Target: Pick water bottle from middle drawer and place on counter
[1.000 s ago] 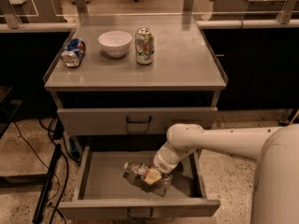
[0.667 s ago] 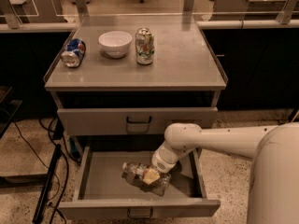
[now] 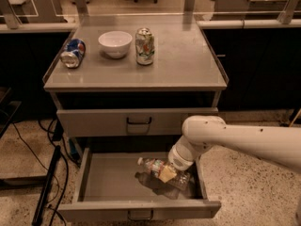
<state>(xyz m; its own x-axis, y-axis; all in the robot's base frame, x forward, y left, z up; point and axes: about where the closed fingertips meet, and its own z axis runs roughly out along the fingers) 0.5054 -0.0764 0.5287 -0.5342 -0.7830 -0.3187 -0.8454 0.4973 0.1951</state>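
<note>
Shifted up and right a touch versus 1 s ago. Now holding gripper (image 3: 176, 177) closed on water bottle (image 3: 153, 166), tilted, cap left of jaws, seemingly just off the middle drawer (image 3: 113, 182) floor beneath them. Done with grasp, started on lift. Still to do: carry up and behind jaws to counter (image 3: 188, 65), right of soda can (image 3: 145, 46).
</note>
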